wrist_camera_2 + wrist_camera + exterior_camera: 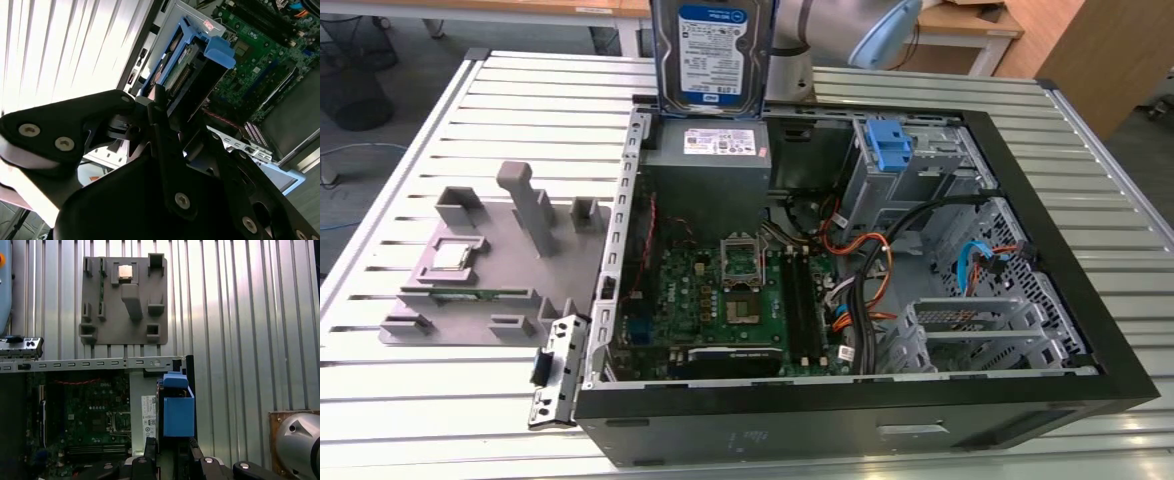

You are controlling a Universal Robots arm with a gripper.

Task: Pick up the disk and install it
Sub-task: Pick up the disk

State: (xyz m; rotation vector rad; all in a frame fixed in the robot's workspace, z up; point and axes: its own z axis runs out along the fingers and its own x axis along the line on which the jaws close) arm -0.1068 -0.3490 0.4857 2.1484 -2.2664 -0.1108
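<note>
Slatted metal bench (480, 90) carries everything, and most of it is taken up by the open computer case (854, 405), lying on its side with the motherboard (720, 290) exposed. At the exterior view's left of the case sits a grey parts fixture (447, 300). Inside the case, along the far wall, are the grey power supply (720, 150) and, towards the exterior view's right, the metal drive cage (934, 165) with a separate blue bracket (887, 145) standing in it.

The disk (716, 55) is off the bench, held upright in the air with its label facing the exterior view. It hangs over the far wall of the case, just above the power supply, and I cannot see it touching either one. The arm (834, 25) rises behind it. In both wrist views the blue carrier (178, 412) points down towards the case, with the jaws pinching the disk's near end from two sides.

The pick-up looks done, judging by the lifted, gripped drive. The install does not: the disk sits in no bay and is apart from the drive cage.
</note>
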